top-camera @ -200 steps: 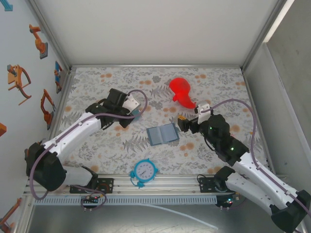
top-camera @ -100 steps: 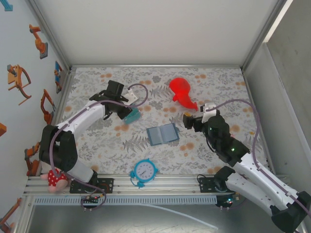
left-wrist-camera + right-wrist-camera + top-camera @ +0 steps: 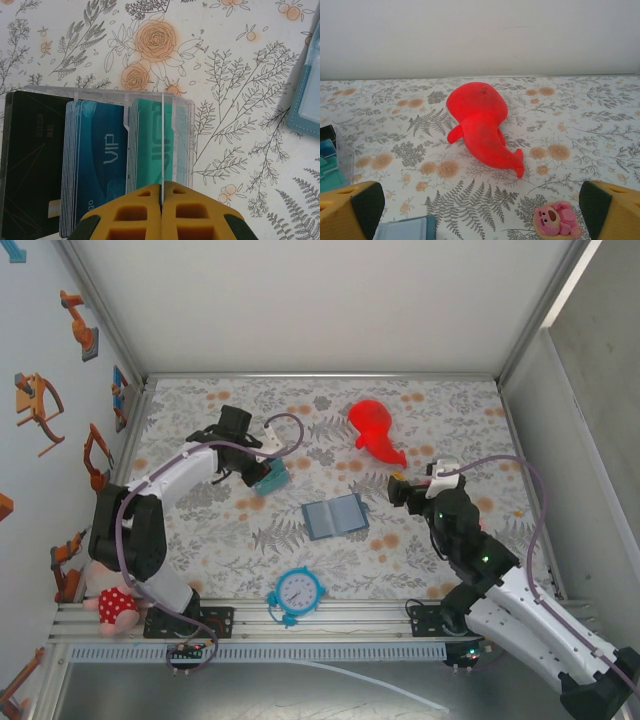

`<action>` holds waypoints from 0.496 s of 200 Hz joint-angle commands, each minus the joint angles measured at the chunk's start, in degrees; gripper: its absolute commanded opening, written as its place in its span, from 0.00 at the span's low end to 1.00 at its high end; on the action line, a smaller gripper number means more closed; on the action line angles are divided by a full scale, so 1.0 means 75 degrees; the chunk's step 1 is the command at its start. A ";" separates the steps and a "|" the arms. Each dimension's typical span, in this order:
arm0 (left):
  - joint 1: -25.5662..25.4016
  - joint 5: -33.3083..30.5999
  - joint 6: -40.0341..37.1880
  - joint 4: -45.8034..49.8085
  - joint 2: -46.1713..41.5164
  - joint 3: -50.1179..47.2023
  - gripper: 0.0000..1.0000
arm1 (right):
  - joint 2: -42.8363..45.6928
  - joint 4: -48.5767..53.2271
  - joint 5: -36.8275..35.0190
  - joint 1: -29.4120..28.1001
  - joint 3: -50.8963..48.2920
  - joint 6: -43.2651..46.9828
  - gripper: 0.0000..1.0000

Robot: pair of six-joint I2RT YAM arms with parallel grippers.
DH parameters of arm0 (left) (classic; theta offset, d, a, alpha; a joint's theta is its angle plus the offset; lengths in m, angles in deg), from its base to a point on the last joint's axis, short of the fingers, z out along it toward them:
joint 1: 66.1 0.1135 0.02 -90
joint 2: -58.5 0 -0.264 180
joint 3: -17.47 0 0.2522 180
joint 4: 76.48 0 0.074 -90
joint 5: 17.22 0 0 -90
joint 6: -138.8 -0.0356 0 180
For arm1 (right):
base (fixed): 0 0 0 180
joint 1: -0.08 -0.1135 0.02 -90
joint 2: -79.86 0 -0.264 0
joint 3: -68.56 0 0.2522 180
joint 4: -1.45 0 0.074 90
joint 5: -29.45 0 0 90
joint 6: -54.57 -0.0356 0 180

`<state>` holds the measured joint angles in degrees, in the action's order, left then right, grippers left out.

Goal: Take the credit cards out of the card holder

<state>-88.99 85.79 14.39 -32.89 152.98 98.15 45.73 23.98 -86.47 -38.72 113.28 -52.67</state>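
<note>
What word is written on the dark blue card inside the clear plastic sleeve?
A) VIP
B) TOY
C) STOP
A: the dark blue card, tucked in the clear plastic sleeve between a black card and a teal one, shows pale letters spelling VIP.

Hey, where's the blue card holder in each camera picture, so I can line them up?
Top external: the card holder lies open at mid-table.
Left wrist: its corner juts in at the right edge.
Right wrist: its corner sits at the bottom edge, left of centre.
Shared landmark: the clear card sleeve, to its left in all three.
</note>
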 commanded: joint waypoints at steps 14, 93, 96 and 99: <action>0.0203 0.0404 -0.0318 0.0227 0.0367 0.0376 0.00 | 0.0097 -0.0024 -0.0156 -0.0005 -0.0071 -0.0187 0.99; 0.0264 0.0447 -0.0380 0.0409 0.0784 0.0528 0.01 | 0.0076 0.0012 -0.0143 -0.0005 -0.0038 -0.0203 0.99; 0.0270 0.0443 -0.0380 0.0414 0.0812 0.0542 0.01 | 0.0066 0.0013 -0.0143 -0.0005 -0.0048 -0.0196 0.99; 0.0273 0.0443 -0.0376 0.0423 0.0816 0.0555 0.02 | 0.0063 0.0013 -0.0149 -0.0005 -0.0045 -0.0199 0.99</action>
<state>-87.27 87.67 13.03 -31.56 157.83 100.60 45.82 23.98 -86.62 -38.72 113.22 -53.08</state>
